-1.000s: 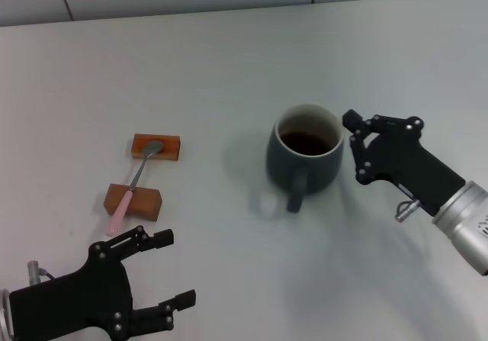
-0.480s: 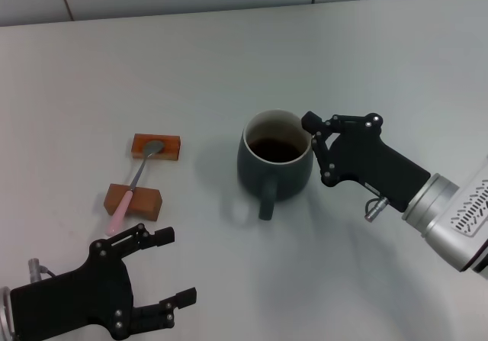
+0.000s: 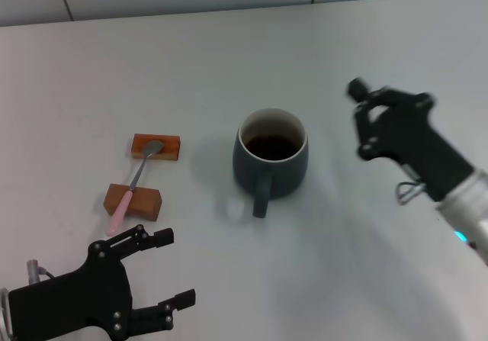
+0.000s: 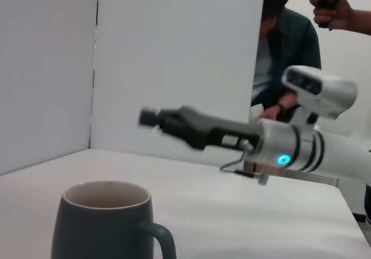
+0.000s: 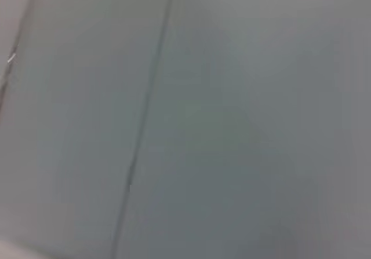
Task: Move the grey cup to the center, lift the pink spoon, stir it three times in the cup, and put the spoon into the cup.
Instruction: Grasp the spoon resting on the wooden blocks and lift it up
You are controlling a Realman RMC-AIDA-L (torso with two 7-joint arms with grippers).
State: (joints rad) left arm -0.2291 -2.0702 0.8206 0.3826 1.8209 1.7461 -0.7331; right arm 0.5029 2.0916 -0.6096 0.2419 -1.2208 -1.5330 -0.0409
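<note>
The grey cup stands upright near the table's middle, handle toward me and interior dark; it also shows in the left wrist view. The pink spoon lies across two orange-brown blocks at the left, its metal bowl on the far block and its pink handle over the near block. My right gripper is shut, raised, and apart from the cup on its right; it also shows in the left wrist view. My left gripper is open and empty near the front left, just short of the spoon's handle.
The white table ends at a grey tiled wall along the back. White panels and a seated person show beyond the table in the left wrist view. The right wrist view shows only a blurred grey surface.
My right gripper slid the cup leftward to the middle, then let it stand and drew back up and to the right. The left arm and the spoon have not moved.
</note>
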